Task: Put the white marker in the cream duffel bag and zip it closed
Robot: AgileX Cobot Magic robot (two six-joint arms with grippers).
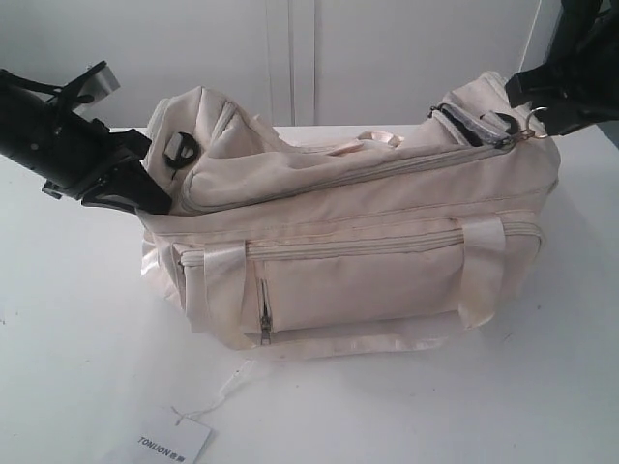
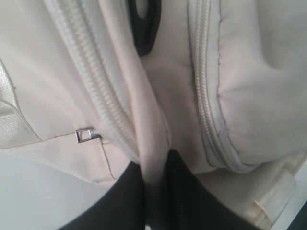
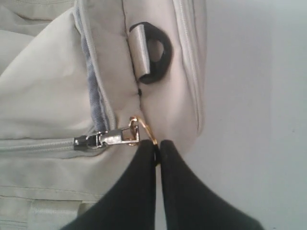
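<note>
Exterior view first: the cream duffel bag (image 1: 387, 251) sits lengthwise on the white table (image 1: 77, 338), with its paper tag (image 1: 164, 447) lying out in front. The left gripper (image 1: 145, 188) is buried in the bag's left end. The right gripper (image 1: 542, 111) is up at the top right corner. The top zipper (image 1: 387, 164) runs shut across the curved lid, with a short dark slit showing beside the slider (image 1: 501, 138) at the right end. The white marker is nowhere in sight, and the bag's inside is hidden, so I can't tell what it holds.

Over to the left wrist view: the left gripper (image 2: 154, 167) has both black fingers (image 2: 192, 201) clamped on a fold of the bag's cream fabric (image 2: 153, 120). Two lines of zipper teeth flank the fold. A black ring (image 2: 146, 28) peeks out past it.

Right wrist view now: the right gripper (image 3: 157, 146) has its fingertips pressed together, pinching the gold pull ring (image 3: 144, 129). That ring links to the silver slider (image 3: 103, 139). The teeth behind the slider are meshed. A black D-ring (image 3: 160, 55) sits on the bag's end panel beside it.
</note>
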